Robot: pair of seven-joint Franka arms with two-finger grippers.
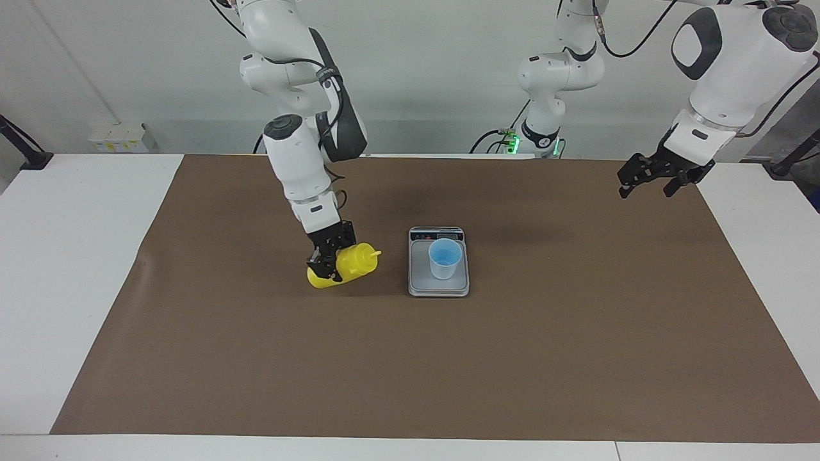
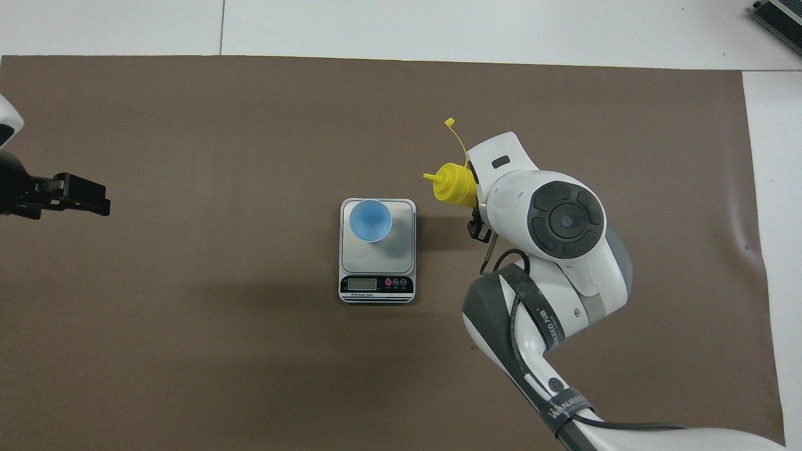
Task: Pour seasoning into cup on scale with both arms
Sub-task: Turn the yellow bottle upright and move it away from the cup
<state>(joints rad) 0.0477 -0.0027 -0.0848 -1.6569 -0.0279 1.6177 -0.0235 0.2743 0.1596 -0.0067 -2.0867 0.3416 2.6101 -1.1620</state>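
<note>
While the right pincer (image 1: 330, 259) is clamped around the body of the yellow seasoning bottle (image 1: 351, 262), the bottle is tipped well off upright: its long axis runs nearly level, slanting slightly upward, with the base well above the brown mat (image 1: 256, 358) and the ribbed nozzle pointing toward the scale (image 1: 439, 288). The base does not touch the mat. In the overhead view the nozzle tip (image 2: 430, 178) points at the scale's end farthest from the robots, stopping short of it, and the thin cap strap (image 2: 457, 134) trails away from the robots, with the small cap at its end. The bottle sits beside the scale, toward the right arm's end of the counter (image 1: 64, 256).

One silver-grey scale lies in the middle of the mat, its long axis running toward and away from the robots and its dark display strip (image 2: 377, 285) at the edge nearest them. One light-blue cup (image 1: 444, 257) stands upright on the scale's platform, mouth up, on the half farther from the robots.

One left pincer (image 1: 646, 182) hangs open and waiting in the air, holding nothing, over the mat's edge at the left arm's end of the counter, well apart from the scale.

Counted: two arms, one bottle, one cup, one scale, one mat.
</note>
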